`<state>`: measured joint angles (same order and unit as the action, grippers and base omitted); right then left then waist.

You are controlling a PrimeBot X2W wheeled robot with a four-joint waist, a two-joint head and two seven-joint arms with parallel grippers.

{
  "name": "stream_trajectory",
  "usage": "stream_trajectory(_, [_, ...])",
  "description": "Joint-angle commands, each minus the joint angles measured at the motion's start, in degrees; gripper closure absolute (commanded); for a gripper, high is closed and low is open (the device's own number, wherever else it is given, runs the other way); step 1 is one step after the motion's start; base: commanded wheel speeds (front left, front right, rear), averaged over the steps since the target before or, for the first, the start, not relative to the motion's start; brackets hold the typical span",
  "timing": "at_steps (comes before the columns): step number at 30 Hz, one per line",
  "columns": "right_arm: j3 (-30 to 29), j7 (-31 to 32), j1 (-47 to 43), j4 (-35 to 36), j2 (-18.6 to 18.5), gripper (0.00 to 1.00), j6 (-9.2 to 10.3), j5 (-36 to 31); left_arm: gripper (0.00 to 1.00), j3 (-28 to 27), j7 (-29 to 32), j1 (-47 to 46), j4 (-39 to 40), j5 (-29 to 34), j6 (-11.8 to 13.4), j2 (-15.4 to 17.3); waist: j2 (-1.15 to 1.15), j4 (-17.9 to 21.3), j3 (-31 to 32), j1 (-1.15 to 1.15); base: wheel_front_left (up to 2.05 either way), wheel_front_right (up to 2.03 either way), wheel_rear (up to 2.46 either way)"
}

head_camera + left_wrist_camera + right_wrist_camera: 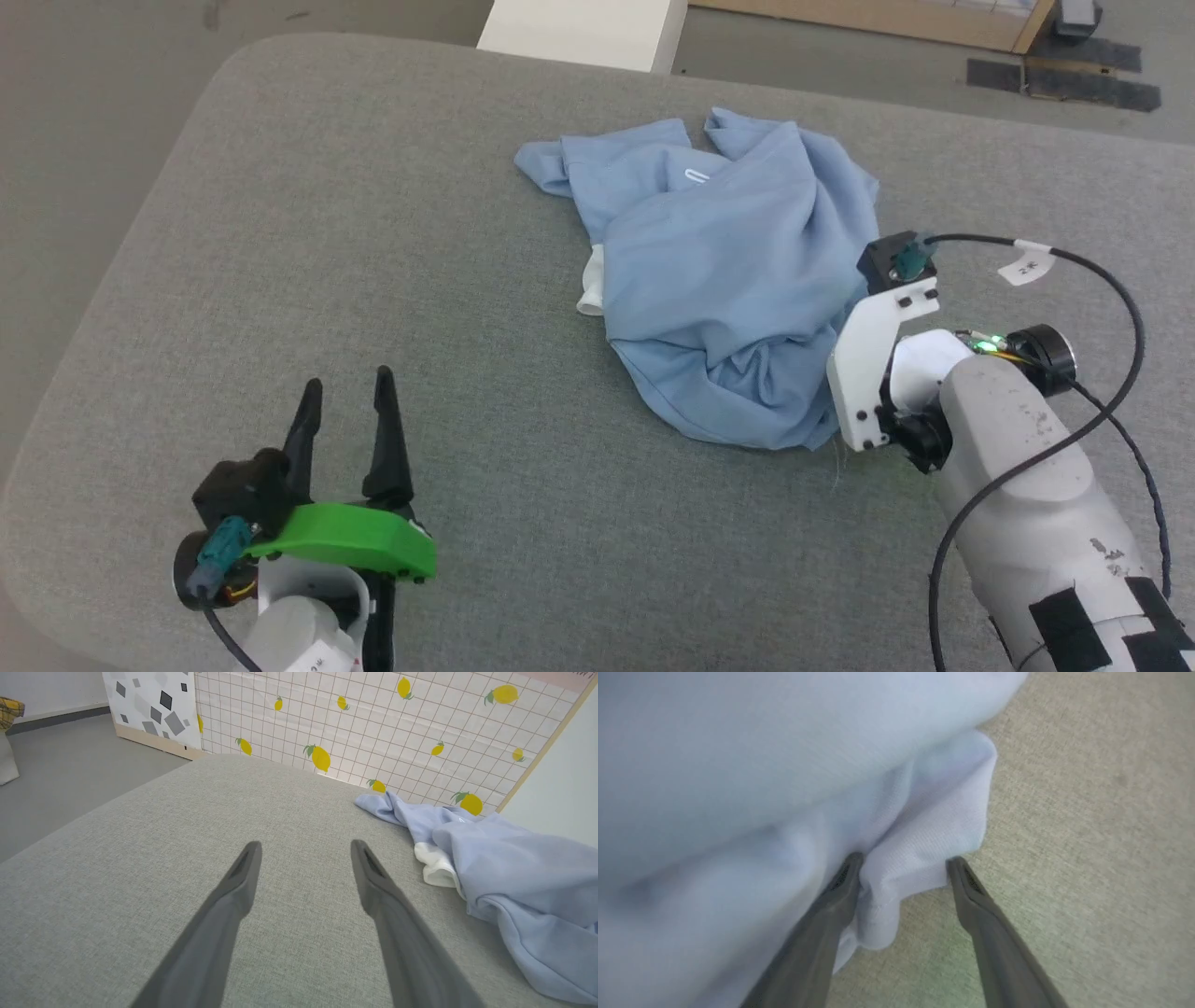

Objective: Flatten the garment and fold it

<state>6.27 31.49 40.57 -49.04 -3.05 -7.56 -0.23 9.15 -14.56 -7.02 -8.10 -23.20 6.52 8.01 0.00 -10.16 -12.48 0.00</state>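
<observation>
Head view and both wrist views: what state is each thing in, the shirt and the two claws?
T-shirt: crumpled in a heap on the grey table, not flattened or folded, white fabric showing at one edge.
Left gripper: open, empty, apart from the T-shirt.
Right gripper: open, a fold of the T-shirt's edge between its fingers, not clamped.

**Where things lie on the worktop (373, 233)**

You see the garment (738, 280) lying in a heap on the worktop, toward its far right. Your left tool (347, 378) sits at the near left, well apart from the heap. Your right tool (904, 858) is at the heap's near right edge, a fold of cloth between its fingers (817, 933).
</observation>
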Motion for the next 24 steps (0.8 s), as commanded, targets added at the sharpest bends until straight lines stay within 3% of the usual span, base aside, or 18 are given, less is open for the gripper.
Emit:
stream_trajectory(1, [0.2, -0.8, -0.7, -1.5, 0.2, 1.00, 0.08, 0.8, 0.00, -0.6, -0.4, -0.6, 0.0, 0.2, -0.3, -0.2, 0.00, 0.1, -0.2, 0.00, 0.00, 0.00, 0.00])
stream_trajectory(5, [-0.7, -6.9, 0.0, 0.6, -1.2, 1.00, 0.08, 1.9, 0.00, -1.4, -0.4, -0.3, 0.3, 0.4, -0.6, -0.3, 0.00, 1.5, 1.0, 0.00, 0.00, 0.00, 0.00])
stream_trajectory(9, [-6.5, -12.6, -0.8, 6.0, -6.3, 1.00, 0.08, 5.0, 0.00, -2.3, -0.4, 0.5, 1.2, 0.8, -0.5, -0.2, 0.00, 3.4, 2.7, 0.00, 0.00, 0.00, 0.00])
stream_trajectory(15, [-19.8, -9.6, -9.1, 10.9, -14.7, 1.00, 0.08, 4.2, 0.00, -2.8, -0.4, 2.0, 1.9, 0.5, -0.3, 0.1, 0.00, 5.1, 4.6, 0.00, 0.00, 0.00, 0.00])
stream_trajectory(18, [-25.5, -6.3, -14.9, 11.7, -14.5, 1.00, 0.08, 3.7, 0.00, -2.9, -0.3, 2.6, 2.1, 0.1, -0.3, 0.0, 0.00, 5.6, 4.9, 0.00, 0.00, 0.00, 0.00])
stream_trajectory(21, [-29.3, -4.4, -18.8, 13.5, -11.2, 1.00, 0.08, 3.7, 0.00, -3.0, 0.1, 3.3, 2.0, -0.5, -0.2, 0.0, 0.00, 6.4, 5.0, 0.00, 0.00, 0.00, 0.00])
stream_trajectory(22, [-29.6, -5.1, -19.3, 14.5, -10.0, 0.78, 0.08, 4.1, 0.00, -3.1, 0.2, 3.5, 2.0, -0.7, -0.2, 0.0, 0.00, 6.7, 5.1, 0.00, 0.00, 0.00, 0.00])
stream_trajectory(23, [-29.9, -6.4, -19.8, 16.0, -8.9, 0.00, 0.08, 4.6, 0.00, -3.0, 0.4, 3.6, 1.9, -0.9, -0.2, 0.0, 0.00, 6.9, 5.1, 0.00, 0.00, 0.00, 0.00])
stream_trajectory(24, [-30.4, -8.2, -19.9, 17.5, -8.1, 0.00, 0.08, 5.2, 0.00, -3.0, 0.5, 3.7, 1.9, -1.0, -0.2, 0.0, 0.00, 7.0, 5.2, 0.00, 0.00, 0.00, 0.00])
